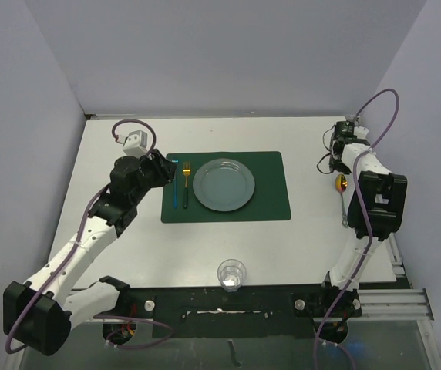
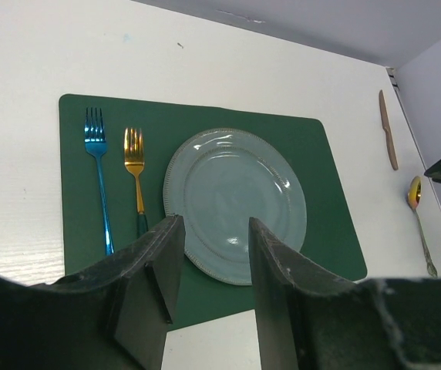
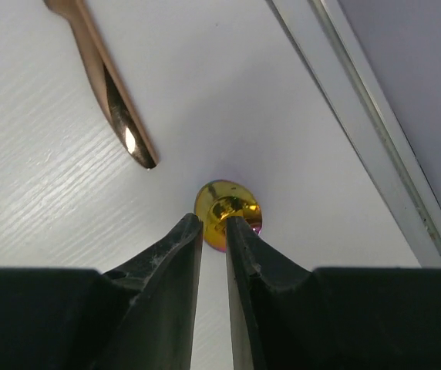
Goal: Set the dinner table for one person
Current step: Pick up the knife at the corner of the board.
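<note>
On the white dinner table lies a dark green placemat with a grey-blue plate on it. A blue fork and a gold fork lie to the plate's left. My left gripper hovers at the mat's left edge; in the left wrist view the left gripper is open and empty. A gold spoon lies on the table at the right. My right gripper is right over the spoon's bowl, its jaws a narrow slit apart with bare table showing between them.
A copper-coloured knife lies on the table just beyond the spoon, near the right rail. A clear glass stands near the front edge, between the arm bases. Grey walls close in the back and both sides.
</note>
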Controlling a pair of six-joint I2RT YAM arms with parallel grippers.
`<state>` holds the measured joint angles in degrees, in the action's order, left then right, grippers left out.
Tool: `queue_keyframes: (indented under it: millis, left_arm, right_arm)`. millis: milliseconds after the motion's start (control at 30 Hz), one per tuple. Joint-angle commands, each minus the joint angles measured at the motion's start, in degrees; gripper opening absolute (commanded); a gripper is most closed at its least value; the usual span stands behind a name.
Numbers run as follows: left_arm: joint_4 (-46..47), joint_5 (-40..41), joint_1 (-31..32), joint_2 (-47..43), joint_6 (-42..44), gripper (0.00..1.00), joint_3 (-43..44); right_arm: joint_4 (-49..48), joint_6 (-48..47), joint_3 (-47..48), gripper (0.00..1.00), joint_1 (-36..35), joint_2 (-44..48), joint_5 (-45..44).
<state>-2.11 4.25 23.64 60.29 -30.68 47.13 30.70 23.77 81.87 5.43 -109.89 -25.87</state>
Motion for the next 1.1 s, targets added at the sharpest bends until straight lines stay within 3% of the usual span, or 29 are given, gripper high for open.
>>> queue_keyframes:
  millis: [0, 267, 533, 867, 967, 1067]
  left_arm:
    - [4.85, -0.91, 0.18, 1.27, 0.53, 0.37, 0.01]
    - [6.16, 0.05, 0.11, 4.85, 2.02, 0.37, -0.11]
    - [5.63, 1.17, 0.17, 7.83, 4.01, 0.37, 1.02]
    - [4.75, 0.53, 0.09, 10.34, 3.97, 0.37, 2.31]
    - [4.77, -0.2, 0.09, 10.78, 3.7, 0.36, 2.62]
    - [4.53, -0.55, 0.05, 10.84, 3.52, 0.36, 2.85]
  right_arm:
    - [0.96, -1.48, 5.32, 0.21, 2.14, -0.82, 2.55]
    - [1.3, -2.21, 9.32, 0.25, 4.46, -4.96, 5.42]
    - [2.39, -3.64, 18.27, 0.29, 4.76, -11.87, 11.72]
    - [4.07, -5.9, 30.87, 0.31, 4.77, -21.46, 13.28]
    - [3.55, -5.93, 30.83, 0.41, 4.81, -22.02, 13.9]
    - [2.96, -5.99, 29.8, 0.42, 4.8, -22.0, 14.21]
